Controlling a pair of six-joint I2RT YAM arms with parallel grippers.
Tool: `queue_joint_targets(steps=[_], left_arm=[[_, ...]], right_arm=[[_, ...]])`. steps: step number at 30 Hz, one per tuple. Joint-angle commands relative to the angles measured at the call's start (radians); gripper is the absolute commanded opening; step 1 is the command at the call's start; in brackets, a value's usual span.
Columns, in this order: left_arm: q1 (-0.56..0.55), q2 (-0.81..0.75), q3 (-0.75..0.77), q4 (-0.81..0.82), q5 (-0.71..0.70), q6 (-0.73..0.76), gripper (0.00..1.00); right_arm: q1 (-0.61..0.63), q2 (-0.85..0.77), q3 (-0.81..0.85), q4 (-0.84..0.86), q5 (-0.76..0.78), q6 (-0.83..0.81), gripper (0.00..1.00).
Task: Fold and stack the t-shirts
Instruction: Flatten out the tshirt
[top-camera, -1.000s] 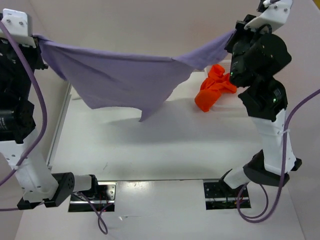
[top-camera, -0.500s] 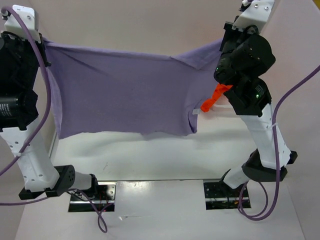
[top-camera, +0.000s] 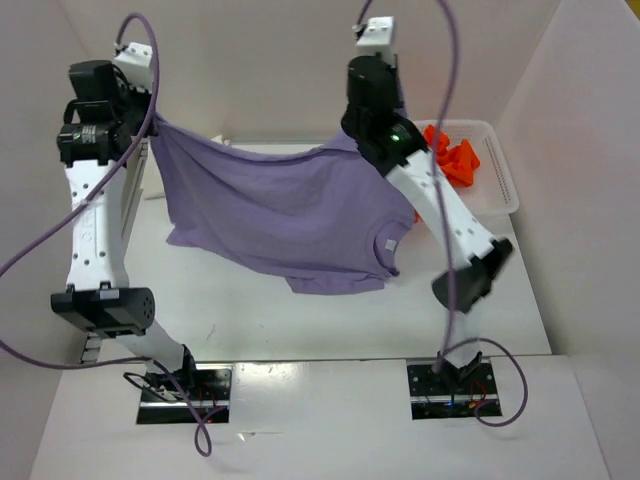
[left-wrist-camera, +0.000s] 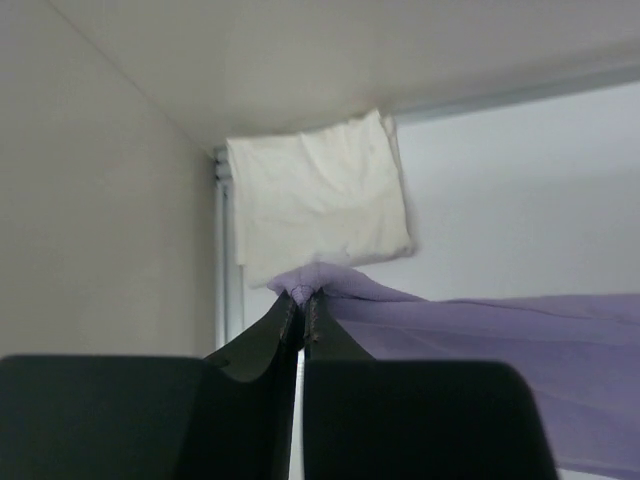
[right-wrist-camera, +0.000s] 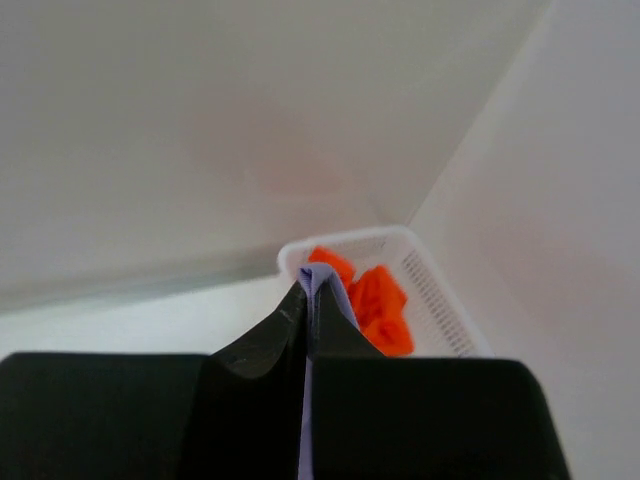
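Note:
A purple t-shirt (top-camera: 285, 210) hangs stretched between my two grippers, its lower part with the neck label resting on the white table (top-camera: 300, 315). My left gripper (top-camera: 152, 125) is shut on its far left corner, seen pinched in the left wrist view (left-wrist-camera: 301, 294). My right gripper (top-camera: 372, 135) is shut on its far right corner, also pinched in the right wrist view (right-wrist-camera: 307, 290). An orange t-shirt (top-camera: 455, 158) lies crumpled in a white basket (top-camera: 500, 185) at the back right. A folded cream t-shirt (left-wrist-camera: 320, 195) lies near the middle of the left wrist view.
Beige walls close in on the left, back and right. The basket (right-wrist-camera: 430, 290) stands against the right wall. A metal rail (top-camera: 130, 200) runs along the table's left edge.
Both arms have come down and closer together, carrying the purple shirt. The shirt now drapes lower, with its bottom part on the table.

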Motion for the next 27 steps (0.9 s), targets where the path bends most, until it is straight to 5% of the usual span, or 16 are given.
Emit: queue_joint_targets(steps=[1,4,10,12,13,14,15,17,23,26,27], left_arm=[[0.008,0.046,-0.071,0.132,0.023,-0.034,0.0],[0.008,0.143,-0.071,0.198,0.013,-0.046,0.0],[0.008,0.492,0.251,0.183,0.004,-0.115,0.0],[-0.012,0.575,0.361,0.192,-0.028,-0.115,0.03],[-0.012,0.597,0.384,0.201,-0.043,-0.106,0.31],[-0.024,0.616,0.404,0.202,-0.054,-0.097,0.53],[-0.024,0.629,0.417,0.202,-0.072,-0.097,0.77],[-0.034,0.639,0.417,0.202,-0.082,-0.097,1.0],[0.014,0.476,0.251,0.14,-0.07,-0.068,1.0],[0.063,0.329,0.04,0.111,-0.046,-0.014,1.0],[0.074,0.221,-0.158,0.144,-0.046,0.003,1.0]], right_arm=[[-0.108,0.189,0.182,-0.197,-0.136,0.206,0.0],[-0.177,0.367,0.361,-0.253,-0.21,0.28,0.0],[-0.246,0.507,0.433,-0.253,-0.299,0.303,0.0],[-0.263,0.519,0.444,-0.253,-0.378,0.303,0.19],[-0.275,0.532,0.444,-0.253,-0.43,0.303,0.36],[-0.275,0.532,0.444,-0.253,-0.454,0.303,0.72],[-0.275,0.532,0.455,-0.262,-0.474,0.303,0.83],[-0.275,0.521,0.455,-0.283,-0.518,0.315,0.99],[-0.266,0.336,0.395,-0.378,-0.558,0.38,0.99],[-0.216,0.204,0.252,-0.45,-0.569,0.394,0.99],[-0.199,0.178,0.207,-0.475,-0.569,0.415,0.99]])
